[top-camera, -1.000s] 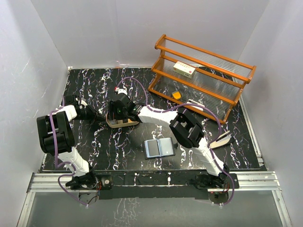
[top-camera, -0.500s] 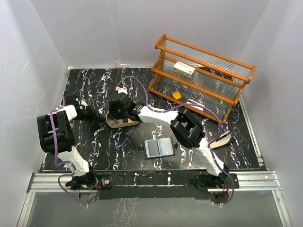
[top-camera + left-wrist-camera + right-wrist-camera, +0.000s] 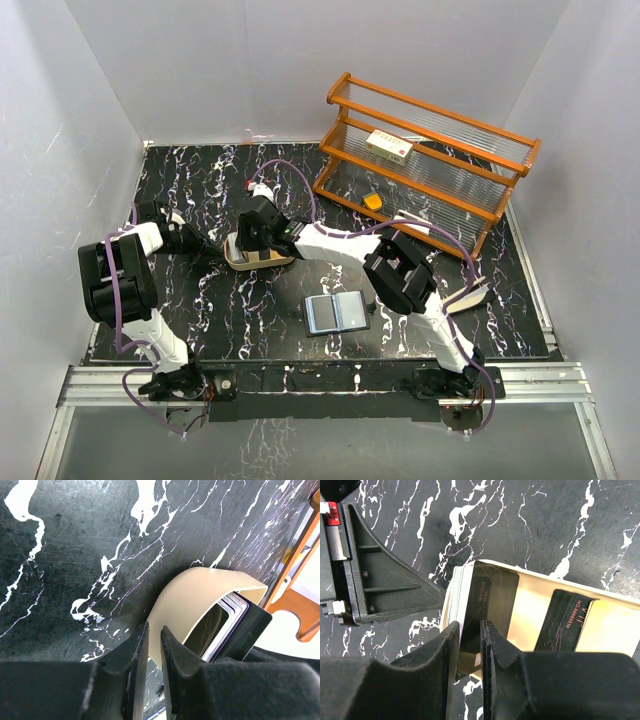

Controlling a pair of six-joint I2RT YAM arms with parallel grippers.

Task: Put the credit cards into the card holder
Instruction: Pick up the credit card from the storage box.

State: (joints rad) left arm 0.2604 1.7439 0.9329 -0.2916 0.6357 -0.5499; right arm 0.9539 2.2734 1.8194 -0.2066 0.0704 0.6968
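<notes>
The credit cards stand on edge in a tan oval tray (image 3: 276, 262) at the table's middle left. In the right wrist view a stack with a dark card (image 3: 492, 597) in front leans at the tray's (image 3: 535, 607) left end, and more dark cards (image 3: 567, 620) lean further right. My right gripper (image 3: 469, 625) (image 3: 252, 238) reaches into the tray, its jaws closing narrowly on the dark front card's upper edge. My left gripper (image 3: 154, 629) (image 3: 222, 250) is shut on the tray's wall (image 3: 200, 587). The card holder (image 3: 336, 313) lies open and flat near the front, apart from both grippers.
An orange wooden rack (image 3: 430, 160) stands at the back right with a white-and-red box (image 3: 389, 146) on its upper shelf and a small orange thing (image 3: 373, 201) on the lowest. White walls close the left, back and right sides.
My right gripper's jaws have closed in on the front card in the tray. The right arm shifted slightly. The left arm and the tray have stayed put.
</notes>
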